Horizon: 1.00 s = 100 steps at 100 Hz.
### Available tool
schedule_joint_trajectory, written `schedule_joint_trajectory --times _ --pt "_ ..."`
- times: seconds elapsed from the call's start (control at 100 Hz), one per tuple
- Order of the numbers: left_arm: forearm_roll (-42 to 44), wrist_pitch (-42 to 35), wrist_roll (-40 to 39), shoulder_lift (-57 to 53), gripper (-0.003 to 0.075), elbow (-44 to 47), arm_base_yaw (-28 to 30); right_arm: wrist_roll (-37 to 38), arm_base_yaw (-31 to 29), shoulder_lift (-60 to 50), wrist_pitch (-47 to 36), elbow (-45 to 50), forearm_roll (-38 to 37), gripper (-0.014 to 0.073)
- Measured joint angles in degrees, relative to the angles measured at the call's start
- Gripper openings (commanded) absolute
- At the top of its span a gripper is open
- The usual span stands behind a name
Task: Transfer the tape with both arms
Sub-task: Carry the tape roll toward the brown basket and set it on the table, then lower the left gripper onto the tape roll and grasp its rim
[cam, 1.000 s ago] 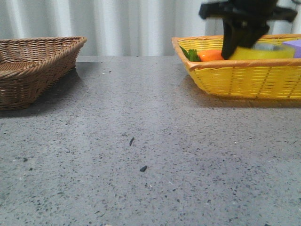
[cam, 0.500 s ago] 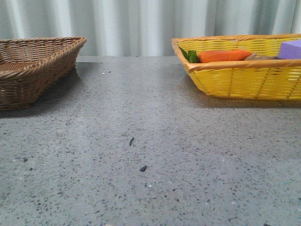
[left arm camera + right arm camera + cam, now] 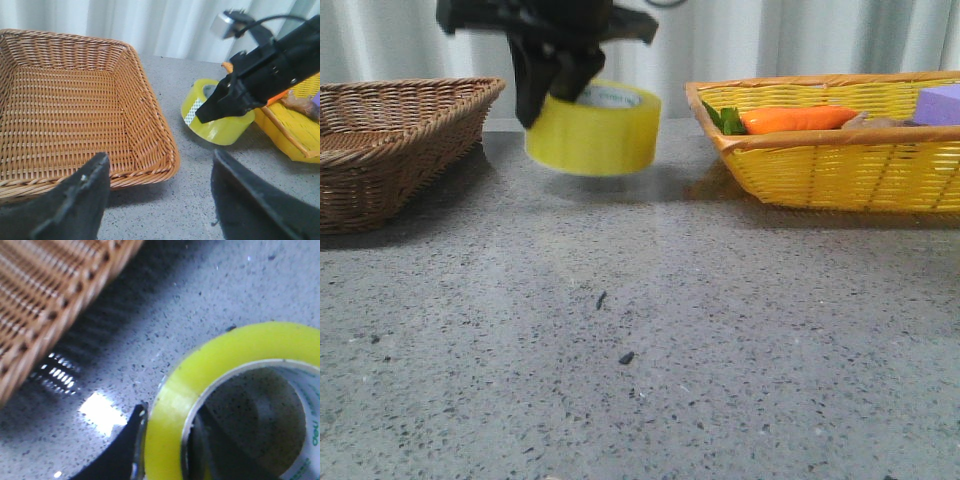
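The tape (image 3: 595, 135), a wide yellow roll with a white core and green print, hangs just above the table between the two baskets. My right gripper (image 3: 555, 95) is shut on its wall, one finger outside and one inside the core. The right wrist view shows the roll (image 3: 225, 370) clamped in that gripper (image 3: 167, 440). In the left wrist view the tape (image 3: 217, 117) and the right gripper (image 3: 215, 107) lie ahead, beside the brown basket's corner. My left gripper (image 3: 160, 156) is open and empty, short of the tape, and out of the front view.
A brown wicker basket (image 3: 380, 150) stands at the left, also in the left wrist view (image 3: 150, 115). A yellow basket (image 3: 840, 165) at the right holds an orange carrot (image 3: 795, 119) and a purple block (image 3: 940, 103). Two small dark specks lie on the grey table.
The right gripper lifted the tape out of the yellow basket, left the view upward, and now holds it at centre-left near the brown basket.
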Motion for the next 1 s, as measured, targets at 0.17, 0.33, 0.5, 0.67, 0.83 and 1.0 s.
schedule_joint_trajectory --times 0.17,0.33,0.5,0.67,0.83,1.0 --pt "-0.2 1.9 0.0 0.0 0.0399 0.0 0.0 0.3 0.0 -0.3 -0.2 -0.3 -0.2 0.0478" --pt "-2.3 2.9 0.0 0.0 0.0398 0.0 0.0 0.4 0.0 -5.3 1.1 -1.1 0.5 0.0442" --pt "-3.9 1.8 2.2 0.1 0.0359 -0.4 -0.1 0.4 0.0 -18.2 5.7 -1.0 1.5 0.0232" --pt "-4.4 -0.7 7.0 3.9 0.0347 -5.8 -1.8 0.4 0.0 -34.5 6.1 7.4 2.0 0.014" --pt "-4.6 -0.4 10.3 13.5 0.0347 -15.4 -5.1 0.4 0.0 -51.0 -0.3 24.4 -0.5 0.0" --pt "-4.6 4.5 12.9 27.0 0.0347 -26.4 -8.7 0.4 0.0 -70.6 -12.6 46.8 -4.4 -0.0067"
